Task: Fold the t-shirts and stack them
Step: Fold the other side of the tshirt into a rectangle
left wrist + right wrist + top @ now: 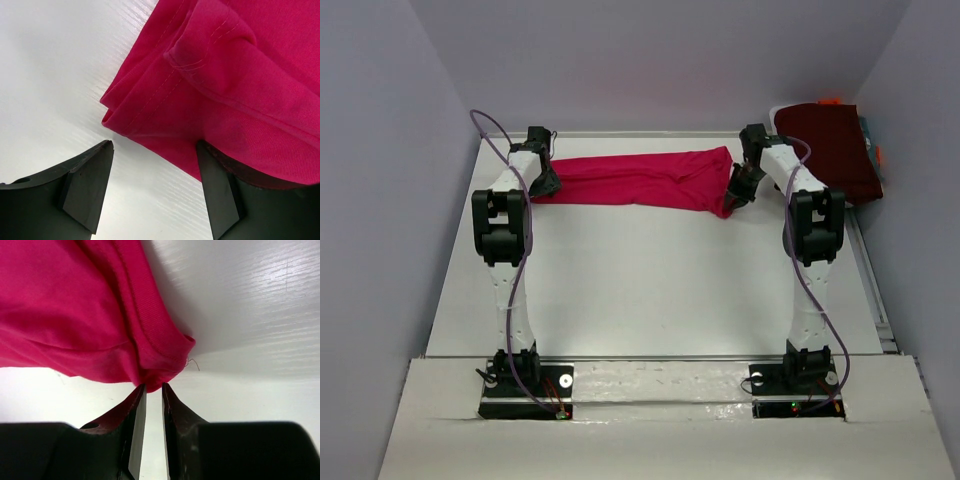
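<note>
- Already one dark maroon folded tee (pixel 830 145) lies beyond your right fingers (pixel 132 415), which are part open at the edge of the crimson-pink cloth tee (pixel 640 180).
- At its other end your left fingers (pixel 87 180) stand spread; folding remains.

Crimson-pink t-shirt (pixel 640 180), dark maroon folded garment (pixel 830 140), white table (pixel 650 290)

open room: bare table (pixel 650 290) from centre down to 6 o'clock
blocking: pink shirt (pixel 640 180) stretched across 12 o'clock
corner: maroon shirt (pixel 830 150) parked at 2

The crimson-pink t-shirt (pixel 640 180) lies in a long band, the maroon t-shirt (pixel 830 140) folded far right.
</note>
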`<state>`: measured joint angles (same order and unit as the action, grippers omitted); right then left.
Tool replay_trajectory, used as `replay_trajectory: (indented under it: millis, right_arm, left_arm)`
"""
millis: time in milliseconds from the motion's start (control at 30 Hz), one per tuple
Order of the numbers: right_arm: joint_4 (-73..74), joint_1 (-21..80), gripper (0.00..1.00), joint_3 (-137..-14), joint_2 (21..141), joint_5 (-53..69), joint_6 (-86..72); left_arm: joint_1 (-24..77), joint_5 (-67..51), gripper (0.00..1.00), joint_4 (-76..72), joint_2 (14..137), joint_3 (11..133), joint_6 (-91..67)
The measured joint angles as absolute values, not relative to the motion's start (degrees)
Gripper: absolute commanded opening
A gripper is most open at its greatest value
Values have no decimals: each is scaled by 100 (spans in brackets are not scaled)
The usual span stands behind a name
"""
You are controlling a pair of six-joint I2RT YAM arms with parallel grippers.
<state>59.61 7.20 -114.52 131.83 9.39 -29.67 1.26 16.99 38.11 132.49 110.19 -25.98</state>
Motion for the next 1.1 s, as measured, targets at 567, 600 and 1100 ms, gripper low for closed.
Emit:
replay_trajectory:
  millis: [567,600,1100]
  right_arm:
    - [6038,720,25,-11730,13139,1057,-2961]
    - [6036,720,25,-11714,13139,1087,-2963]
    - [5922,720,25,-11721,13288,1269,-2954]
  left_arm:
    - [126,1697,79,3811,13249,11019,-2596]
    - [126,1697,79,3811,13249,11019,-2596]
    - [126,1697,79,3809,13249,11019,-2596]
